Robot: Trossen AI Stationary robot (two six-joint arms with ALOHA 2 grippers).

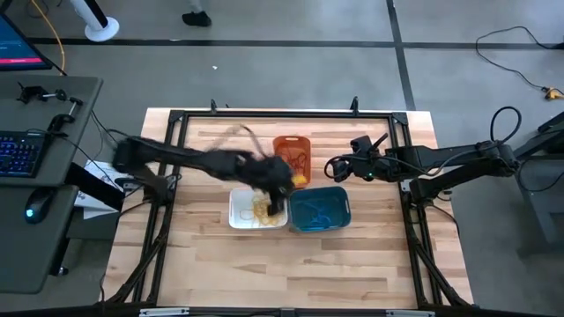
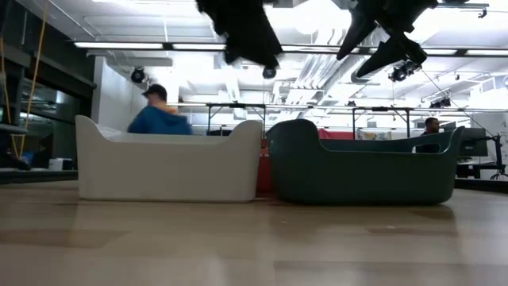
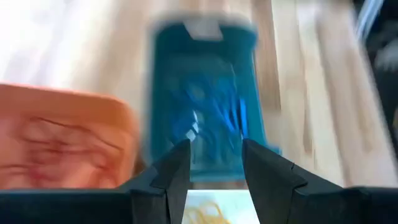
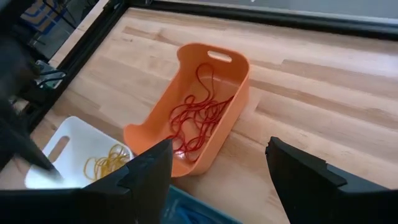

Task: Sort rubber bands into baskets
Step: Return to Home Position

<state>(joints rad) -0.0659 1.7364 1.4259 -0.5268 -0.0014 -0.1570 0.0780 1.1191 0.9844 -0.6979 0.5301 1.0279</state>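
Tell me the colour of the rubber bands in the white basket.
Yellow; the rubber bands show best in the right wrist view.

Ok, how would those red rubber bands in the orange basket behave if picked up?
Probably floppy: the red rubber bands lie in limp, curled loops. Likely several would lift together, since they overlap in a tangle. They look thin, so probably very light.

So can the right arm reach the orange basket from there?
Probably yes. The right tool hangs open close beside the orange basket, with only bare table between them. The left arm crowds the basket's far side, not this approach.
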